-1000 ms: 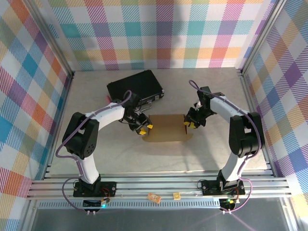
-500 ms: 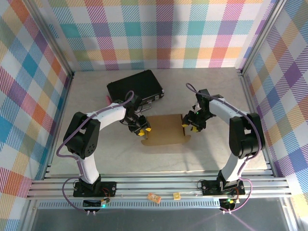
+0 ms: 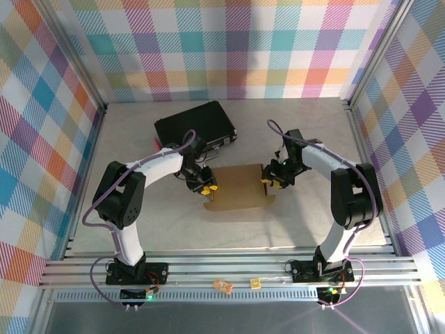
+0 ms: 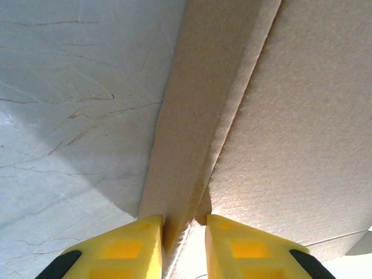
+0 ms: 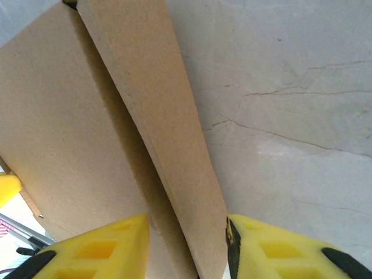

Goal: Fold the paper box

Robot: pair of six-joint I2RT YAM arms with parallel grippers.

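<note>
Left gripper (image 4: 185,229) has its jaws sitting close on either side of the raised side flap of the paper box (image 3: 240,188), can't tell if it's truly pinching. Right gripper (image 5: 187,238) straddles the opposite flap, jaws clearly apart, gripping nothing. The box lies mid-table (image 3: 306,139), just in front of the black case (image 3: 195,124).
</note>
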